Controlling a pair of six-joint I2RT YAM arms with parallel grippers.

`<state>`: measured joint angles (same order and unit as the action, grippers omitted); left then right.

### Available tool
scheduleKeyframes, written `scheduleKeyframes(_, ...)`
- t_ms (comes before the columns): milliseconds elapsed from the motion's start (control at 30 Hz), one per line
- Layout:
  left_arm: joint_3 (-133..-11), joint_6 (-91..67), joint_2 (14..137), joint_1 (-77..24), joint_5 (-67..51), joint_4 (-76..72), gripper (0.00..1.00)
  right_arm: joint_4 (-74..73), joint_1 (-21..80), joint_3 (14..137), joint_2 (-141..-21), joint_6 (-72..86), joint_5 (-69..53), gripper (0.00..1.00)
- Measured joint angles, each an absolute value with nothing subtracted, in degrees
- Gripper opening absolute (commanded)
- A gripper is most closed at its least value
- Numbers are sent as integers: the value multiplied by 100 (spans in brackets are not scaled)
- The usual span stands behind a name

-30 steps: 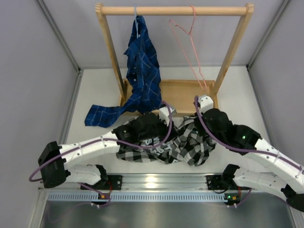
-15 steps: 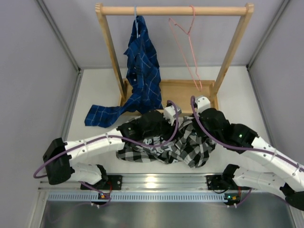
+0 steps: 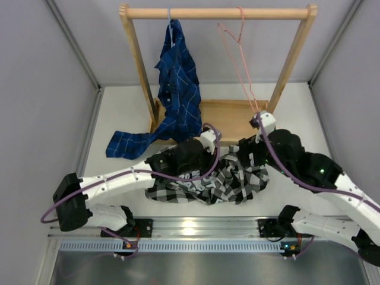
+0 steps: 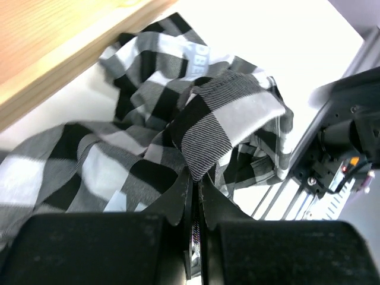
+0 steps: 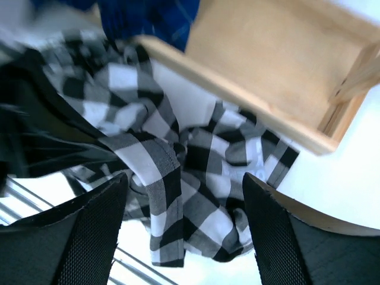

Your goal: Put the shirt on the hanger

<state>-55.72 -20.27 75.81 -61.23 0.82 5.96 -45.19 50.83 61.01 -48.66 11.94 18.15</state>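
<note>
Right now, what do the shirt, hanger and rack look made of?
Shirt: soft woven cloth, matte; it drapes and shows fine weave lines. Hanger: thin pink wire, probably coated metal. Rack: pale bare wood with visible grain.

**Colours and Patterns Recorded**

The shirt (image 3: pixel 234 178) is noted as a black-and-white buffalo check, with finely striped grey squares where the two colours cross. Pale lettering (image 4: pixel 200 58) is printed on a light band of it. The hanger (image 3: pixel 245 77) is recorded as salmon pink. A second garment (image 3: pixel 178 89) is found to be dark blue, ruled with thin white grid lines. The rack (image 3: pixel 217 12) is pale natural wood. The table (image 3: pixel 119 113) is white. The left arm (image 3: pixel 113 181) and right arm (image 3: pixel 356 205) are observed to be white with black housings, and purple cables (image 3: pixel 209 155) are seen along them.
</note>
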Motion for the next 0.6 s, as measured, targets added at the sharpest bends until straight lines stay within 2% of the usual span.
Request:
scheduleKeyframes(67,-5570,-2287,7502,-6123,305,738,0,-4713,5083,6672,-4838,1098,1868,82)
scheduleKeyframes(100,-5561,-2421,7465,-6121,399,797,0,-4770,5083,7026,-4842,1037,1949,90)
scheduleKeyframes(167,-5498,-2648,7384,-6121,528,825,0,-4856,5076,7747,-4960,895,2322,93)
scheduleKeyframes(367,-5299,-3096,7303,-6123,687,930,0,-4930,4418,9502,-5747,314,3212,90)
scheduleKeyframes(600,-5297,-3304,7524,-6123,683,972,0,-4987,3559,10916,-7424,-45,2357,87)
